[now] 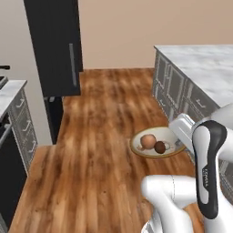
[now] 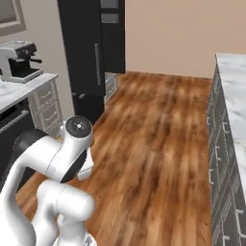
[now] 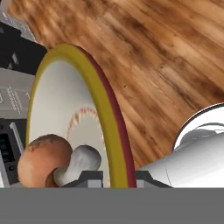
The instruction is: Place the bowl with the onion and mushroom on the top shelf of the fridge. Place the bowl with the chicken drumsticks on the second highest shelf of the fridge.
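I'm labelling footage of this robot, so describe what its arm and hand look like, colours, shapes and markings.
The glossy white arm is built of rounded, tubular segments with dark grey-black joint covers. One joint ends in a round dark cap with a small light centre mark. A dark band on the forearm carries small white lettering, too small to read. The hand ends in two small dark grey, blocky fingertips.

1 bowl (image 1: 157,142), with 1 onion (image 1: 147,141) and 1 mushroom (image 1: 159,147) in it; 1 fridge (image 1: 55,45); 1 coffee machine (image 2: 18,60).

Round cream ceramic bowl (image 1: 156,142): yellow rim, red zigzag ring inside. Round orange-brown onion (image 1: 147,141); dark brown mushroom (image 1: 159,147).
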